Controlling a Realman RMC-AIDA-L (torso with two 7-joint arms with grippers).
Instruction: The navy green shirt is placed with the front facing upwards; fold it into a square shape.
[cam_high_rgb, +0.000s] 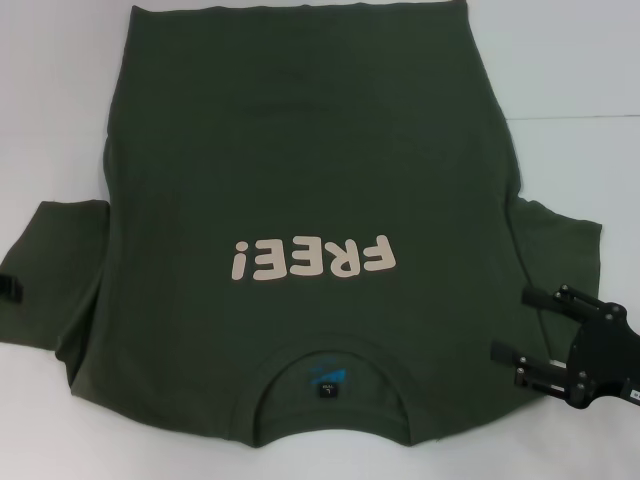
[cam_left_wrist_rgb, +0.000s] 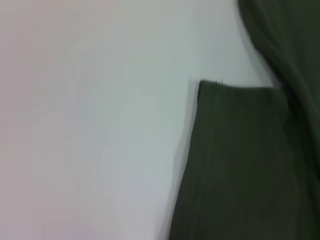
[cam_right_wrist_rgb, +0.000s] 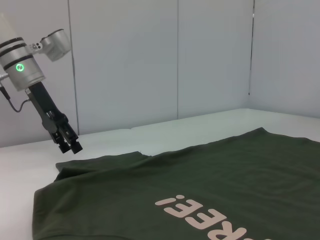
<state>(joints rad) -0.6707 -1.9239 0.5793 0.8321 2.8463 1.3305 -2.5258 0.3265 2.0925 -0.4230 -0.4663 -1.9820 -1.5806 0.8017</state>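
Spread flat on the white counter: a large dark olive-green short-sleeved cotton shirt, front up, round ribbed collar with small blue label nearest the robot, hem at the far edge. Off-white "FREE!" print across the chest, reading upside down in the head view. Both sleeves out to the sides, lying on the counter.

Right gripper low at the robot's right, just beside the shirt's right sleeve, black fingers spread apart and released, pointing toward the cloth, grasping nothing.

Left gripper near the left sleeve, seen in the right wrist view hanging just above the sleeve's edge on a black and silver arm with a green light. Barely a dark tip at the head view's left border. It is released. Left wrist view: sleeve hem over bare counter.
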